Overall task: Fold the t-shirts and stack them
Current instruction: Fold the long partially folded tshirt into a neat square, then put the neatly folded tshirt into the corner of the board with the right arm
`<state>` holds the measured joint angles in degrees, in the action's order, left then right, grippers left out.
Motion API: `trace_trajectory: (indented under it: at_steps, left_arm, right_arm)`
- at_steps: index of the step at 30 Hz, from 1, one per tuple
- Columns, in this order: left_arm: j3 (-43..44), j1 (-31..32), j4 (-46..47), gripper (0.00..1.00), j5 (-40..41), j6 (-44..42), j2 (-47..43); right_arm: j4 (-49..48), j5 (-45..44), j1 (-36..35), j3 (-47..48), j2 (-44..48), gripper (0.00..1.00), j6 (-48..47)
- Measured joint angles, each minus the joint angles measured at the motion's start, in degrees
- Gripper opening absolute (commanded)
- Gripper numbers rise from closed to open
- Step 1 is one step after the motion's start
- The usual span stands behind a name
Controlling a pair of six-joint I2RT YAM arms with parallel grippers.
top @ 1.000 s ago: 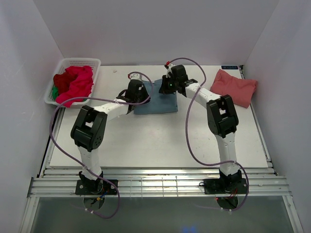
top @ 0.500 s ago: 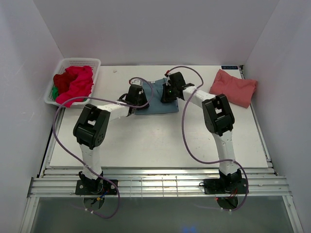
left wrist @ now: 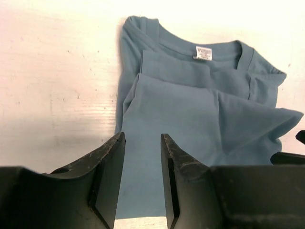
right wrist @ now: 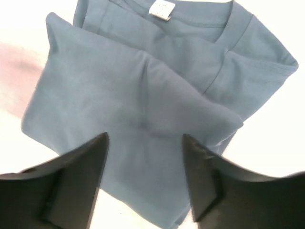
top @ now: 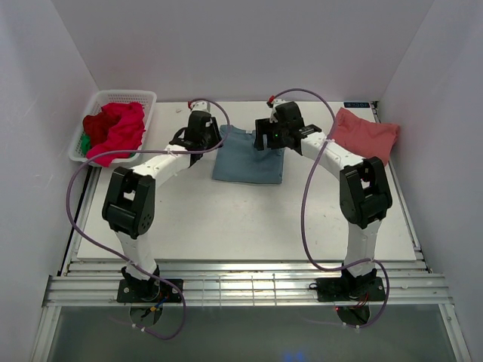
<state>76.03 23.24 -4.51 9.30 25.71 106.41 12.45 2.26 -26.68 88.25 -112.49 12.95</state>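
A dusty teal-blue t-shirt (top: 247, 157) lies folded on the table's middle back, collar and label toward the far side (left wrist: 190, 109) (right wrist: 143, 90). My left gripper (top: 210, 140) hovers at its left far edge, jaws apart with nothing between them, only cloth below (left wrist: 142, 139). At the shirt's right far corner my right gripper (top: 272, 142) is wide open and empty above the fold (right wrist: 145, 139). A salmon-pink t-shirt (top: 364, 134) lies folded at the back right. Red and magenta t-shirts (top: 117, 128) and a bit of a green one (top: 85, 142) sit in the basket.
The white lattice basket (top: 148, 96) stands at the back left corner of the table. White walls close in the left, right and far sides. Purple cables loop from both arms over the table.
The right gripper went from shut to open and the left opened wider. Both lifted off the teal shirt and moved apart, leaving it folded flat.
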Motion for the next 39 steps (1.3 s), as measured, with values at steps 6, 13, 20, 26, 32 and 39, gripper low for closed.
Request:
trace_trajectory:
  at_steps: [6, 13, 20, 26, 32, 39]
  left_arm:
    - [5.1, -3.0, -5.1, 0.63, -3.9, -0.1, 3.1]
    - [7.8, -5.2, -12.4, 0.72, -8.0, 0.1, 8.8]
    - [7.7, -6.8, -15.4, 0.73, -15.1, 1.3, 11.5]
    - [2.5, -7.0, -12.3, 0.70, -16.7, 2.9, 7.0]
    - [5.9, -7.0, -9.9, 0.62, -18.8, 4.6, 2.1]
    - [8.9, -7.0, -0.8, 0.43, -28.6, 9.4, 5.9]
  right_arm:
    - [2.3, 2.0, 1.7, 0.9, -0.4, 0.91, -2.2]
    - [3.2, 2.2, 3.0, -0.6, -0.4, 0.91, -2.3]
    - [4.0, 1.6, 3.0, -3.7, -0.4, 0.93, -2.1]
    - [4.1, 1.0, 3.4, -5.1, -0.4, 0.95, -1.1]
    - [3.8, 0.9, 4.0, -6.8, -0.4, 0.95, -0.1]
    - [3.6, 1.1, 4.8, -8.3, -0.4, 0.95, 0.8]
